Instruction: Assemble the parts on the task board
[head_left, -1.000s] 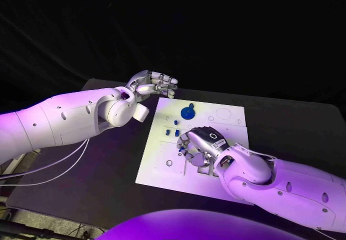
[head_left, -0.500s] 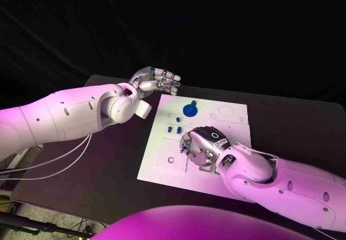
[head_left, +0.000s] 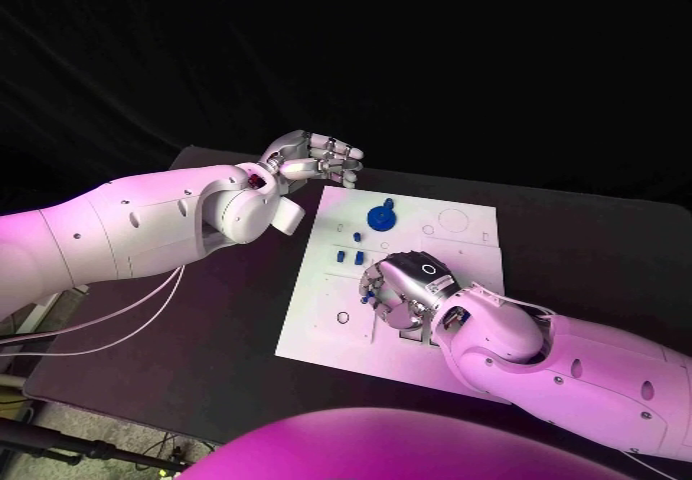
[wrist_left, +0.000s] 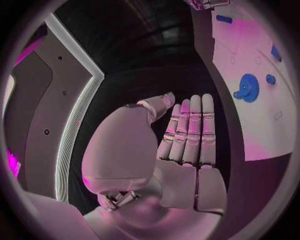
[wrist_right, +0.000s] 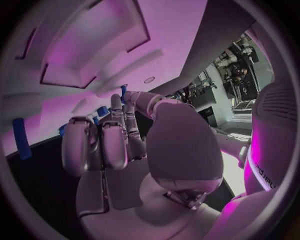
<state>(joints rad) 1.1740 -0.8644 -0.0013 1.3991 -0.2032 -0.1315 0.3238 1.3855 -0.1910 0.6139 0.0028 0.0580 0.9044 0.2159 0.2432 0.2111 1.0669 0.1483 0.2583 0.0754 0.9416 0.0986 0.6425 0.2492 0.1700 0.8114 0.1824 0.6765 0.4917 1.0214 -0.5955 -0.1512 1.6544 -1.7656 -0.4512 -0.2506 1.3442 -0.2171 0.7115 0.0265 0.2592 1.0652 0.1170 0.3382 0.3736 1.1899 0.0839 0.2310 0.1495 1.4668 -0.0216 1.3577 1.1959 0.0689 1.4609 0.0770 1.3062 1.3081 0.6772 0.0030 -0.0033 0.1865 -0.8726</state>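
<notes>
Head view: the right hand (head_left: 408, 290) hovers low over the task board (head_left: 329, 322), just beside small blue parts (head_left: 343, 257) below the blue gear (head_left: 381, 217); placing the one it holds looks next.

Left wrist view: the left hand (wrist_left: 187, 150) lies flat, fingers extended together, holding nothing.

Right wrist view: the right hand's fingers (wrist_right: 115, 140) curl partway; they hold a small blue part.

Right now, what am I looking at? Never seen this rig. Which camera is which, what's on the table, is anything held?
It is a two-armed robot with silver many-fingered hands at a black table. The head camera looks down; each round picture comes from a camera at one wrist. A white task board lies on the table with small blue parts, including a blue gear. The left hand hovers by the board's far corner, flat and holding nothing. The right hand reaches down onto the board among the blue pieces; it holds a small one.
</notes>
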